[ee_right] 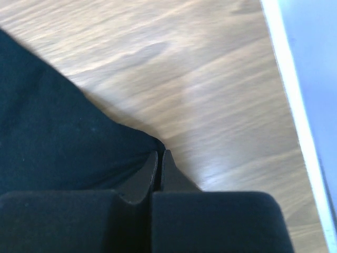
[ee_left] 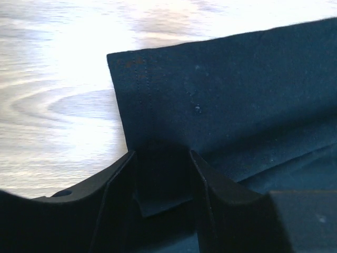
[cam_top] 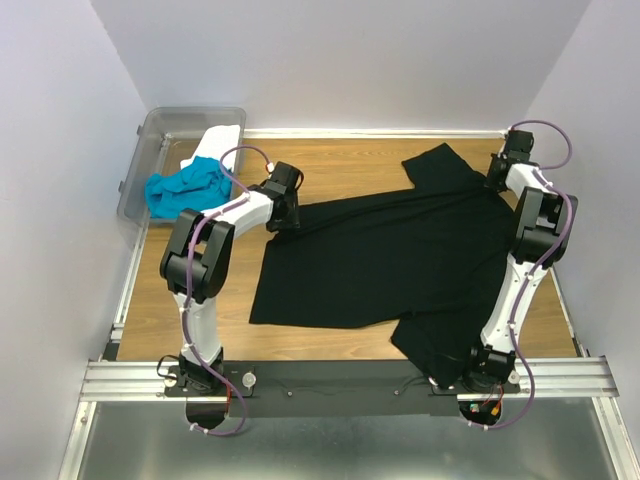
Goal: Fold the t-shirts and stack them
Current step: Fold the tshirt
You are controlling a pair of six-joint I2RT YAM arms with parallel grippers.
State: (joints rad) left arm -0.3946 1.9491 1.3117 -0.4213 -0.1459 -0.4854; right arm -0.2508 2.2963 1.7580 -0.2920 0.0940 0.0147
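Note:
The large black t-shirt lies spread across the wooden table, one sleeve at the back and one at the front right. My left gripper is at its left hem corner. In the left wrist view the black t-shirt runs in between the parted jaws of this gripper. My right gripper is at the shirt's far right edge. In the right wrist view this gripper is shut on the edge of the black cloth. The turquoise-blue shirt and the white shirt lie crumpled in the bin.
A clear plastic bin stands at the table's back left corner, with the two shirts lying inside it. A white rail edges the table close to the right gripper. Walls close in at the back and both sides.

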